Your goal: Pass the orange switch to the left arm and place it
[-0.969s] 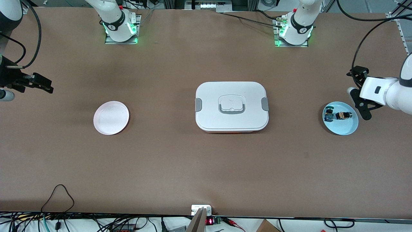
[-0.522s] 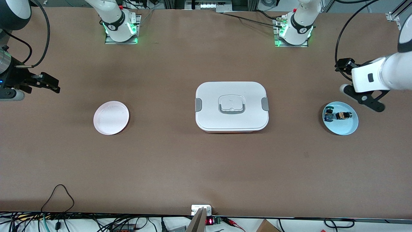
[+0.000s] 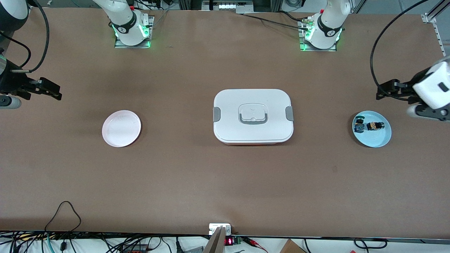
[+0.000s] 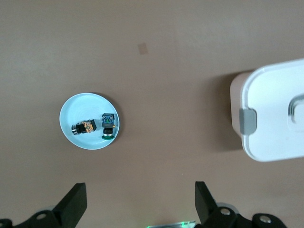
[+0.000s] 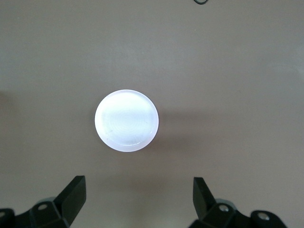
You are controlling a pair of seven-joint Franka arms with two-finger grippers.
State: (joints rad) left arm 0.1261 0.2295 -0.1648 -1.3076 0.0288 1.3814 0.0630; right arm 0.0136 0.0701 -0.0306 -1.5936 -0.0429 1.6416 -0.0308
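1. Centrally, the tiny black-bodied, orange-capped push-button switch (image 3: 374,125) lies on the round pale-blue plate (image 3: 378,139), near the left gripper (image 4: 140,205), fingers spread wide.
2. Right gripper (image 5: 138,202), likewise spread, hangs above the table near the round pink plate (image 5: 126,120).

The table (image 3: 197,175) has a matt brown top, smooth and fibreboard-like. The box (image 3: 253,102) looks like smooth white plastic with a soft sheen — its clips (image 3: 289,113) are duller grey plastic. Both plates look plastic: the blue plate (image 3: 378,140) satin, the white plate (image 3: 121,128) slightly glossy. The arms (image 3: 434,89) wear glossy white shells — their grippers are matt black.
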